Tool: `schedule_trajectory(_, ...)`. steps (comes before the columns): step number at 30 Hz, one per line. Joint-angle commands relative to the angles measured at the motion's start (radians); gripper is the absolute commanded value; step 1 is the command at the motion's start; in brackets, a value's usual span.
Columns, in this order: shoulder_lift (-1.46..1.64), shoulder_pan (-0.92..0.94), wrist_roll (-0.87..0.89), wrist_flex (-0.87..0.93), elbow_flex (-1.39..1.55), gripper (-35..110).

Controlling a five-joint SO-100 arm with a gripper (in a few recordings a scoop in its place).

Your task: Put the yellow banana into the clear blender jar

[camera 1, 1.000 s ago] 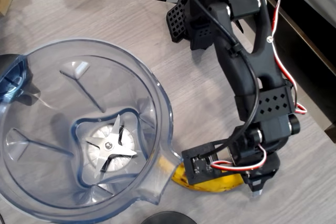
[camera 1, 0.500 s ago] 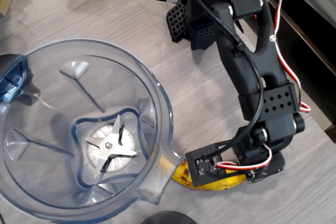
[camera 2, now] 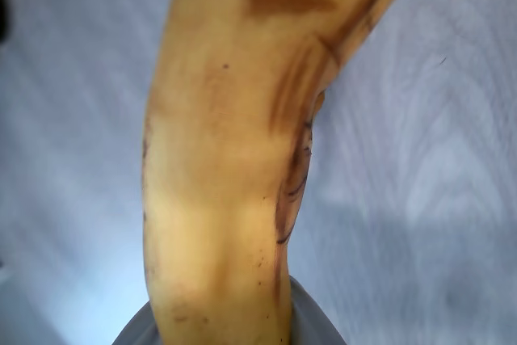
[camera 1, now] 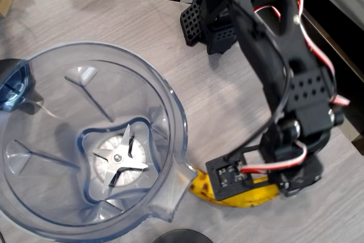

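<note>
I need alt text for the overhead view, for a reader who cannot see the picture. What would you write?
A black robot arm holds a speckled yellow banana a little above a grey wooden table, just right of a big clear blender jar. The jar is empty, with a silver blade at its bottom.

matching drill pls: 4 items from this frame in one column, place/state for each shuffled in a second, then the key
Items
1. yellow banana
2. clear blender jar
3. silver blade
4. dark round object

Places/states
A. at the bottom edge of the overhead view, cut off
B. held just above the table under the arm's wrist, one end by the jar's spout
C. at the jar's bottom, centre
D. standing on the table, nothing in it but its blade

Pairs: 1-B, 2-D, 3-C, 4-A
</note>
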Motion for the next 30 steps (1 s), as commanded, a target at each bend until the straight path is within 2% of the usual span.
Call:
schedule_trajectory(1,0.190,-0.032,0.003,0.006,-0.040,8)
schedule_trajectory(13,0.618,-0.083,-0.002,-0.058,-0.040,8)
schedule_trajectory(30,1.051,0.115,-0.101,-0.419,-0.038,8)
